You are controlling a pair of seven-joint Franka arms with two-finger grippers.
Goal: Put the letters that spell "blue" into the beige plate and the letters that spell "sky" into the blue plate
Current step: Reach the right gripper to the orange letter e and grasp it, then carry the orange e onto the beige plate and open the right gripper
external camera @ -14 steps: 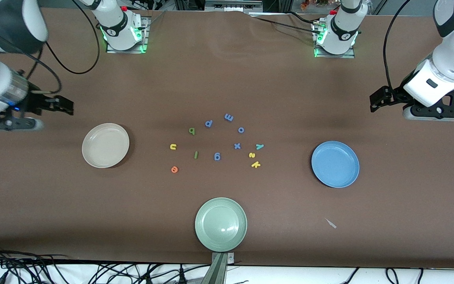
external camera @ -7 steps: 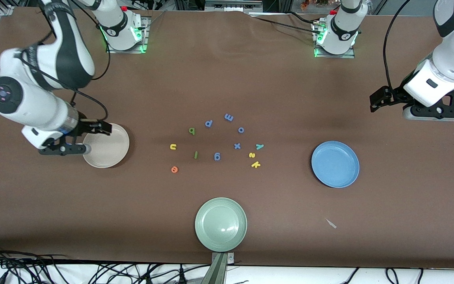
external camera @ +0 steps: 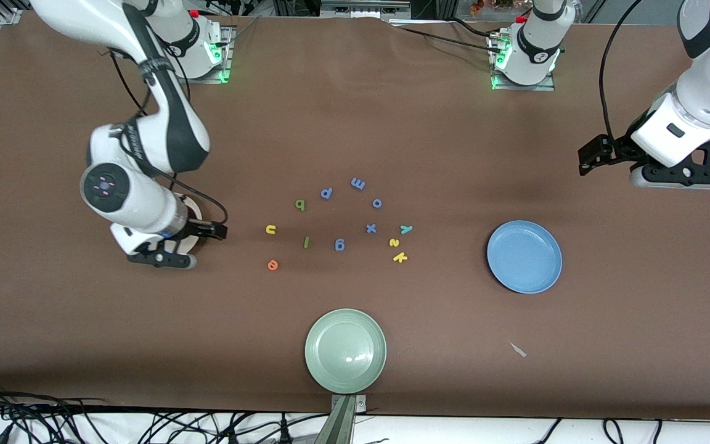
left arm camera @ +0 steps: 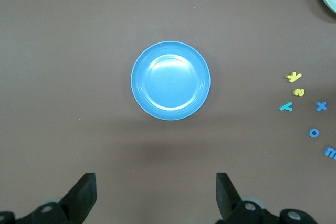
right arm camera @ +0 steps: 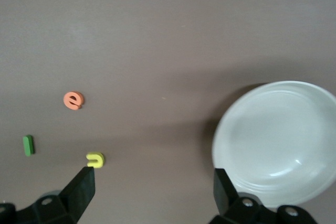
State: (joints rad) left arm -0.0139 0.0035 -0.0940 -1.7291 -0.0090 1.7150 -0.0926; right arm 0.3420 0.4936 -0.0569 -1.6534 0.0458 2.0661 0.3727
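The beige plate (right arm camera: 273, 135) lies toward the right arm's end, mostly hidden under that arm in the front view. My right gripper (external camera: 216, 232) (right arm camera: 152, 192) hangs open and empty over the table between that plate and the yellow u (external camera: 270, 229) (right arm camera: 95, 159). Nearby lie the orange e (external camera: 273, 265), dark green l (external camera: 306, 242) and light green b (external camera: 299, 204). The yellow s (external camera: 394, 242), yellow k (external camera: 399, 257) and teal y (external camera: 406, 229) sit closer to the blue plate (external camera: 524, 256) (left arm camera: 170, 87). My left gripper (external camera: 584, 161) (left arm camera: 156, 198) waits open over bare table beside the blue plate.
Several blue-purple letters lie among the others: m (external camera: 358, 184), o (external camera: 377, 203), x (external camera: 371, 228), g (external camera: 339, 245). A pale green plate (external camera: 346, 350) sits at the table edge nearest the front camera. A small white scrap (external camera: 518, 349) lies nearer that camera than the blue plate.
The right arm has swung in from its end of the table, across the beige plate, toward the letters. The left arm and all letters have stayed put.
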